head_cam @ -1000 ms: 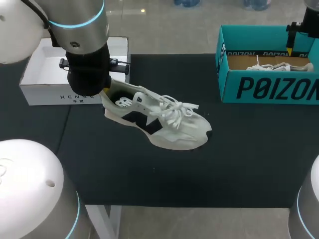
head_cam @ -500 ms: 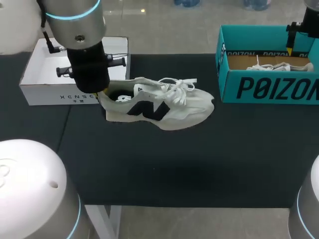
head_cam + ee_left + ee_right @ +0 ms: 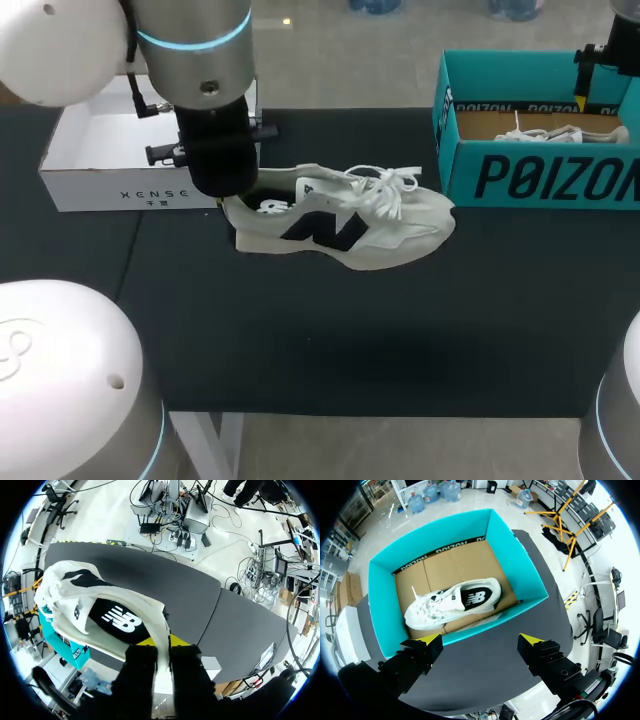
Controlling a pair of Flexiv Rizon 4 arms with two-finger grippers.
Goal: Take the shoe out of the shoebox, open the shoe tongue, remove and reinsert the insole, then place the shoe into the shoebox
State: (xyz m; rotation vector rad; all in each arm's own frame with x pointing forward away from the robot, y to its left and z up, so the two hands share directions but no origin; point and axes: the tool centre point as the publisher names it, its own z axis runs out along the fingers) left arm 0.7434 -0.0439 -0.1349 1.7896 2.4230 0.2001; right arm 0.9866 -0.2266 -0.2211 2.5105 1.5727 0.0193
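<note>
Shoe (image 3: 345, 228) hangs by its heel collar, pinched in the left tool (image 3: 161, 647), apparently clear of the table (image 3: 300, 340). Held so thinly, it could twist loose and drop.

The sneaker (image 3: 340, 225) is matt off-white cloth with soft woven laces; its black insole (image 3: 120, 622) looks smooth. Under it, the tabletop (image 3: 400, 340) is dark and matt. Right of the sneaker, the teal shoebox (image 3: 540, 175) is smooth card, bare brown cardboard inside. Left of the sneaker, the white box (image 3: 100, 185) is plain card. The left arm (image 3: 60, 50) has a glossy white shell.
</note>
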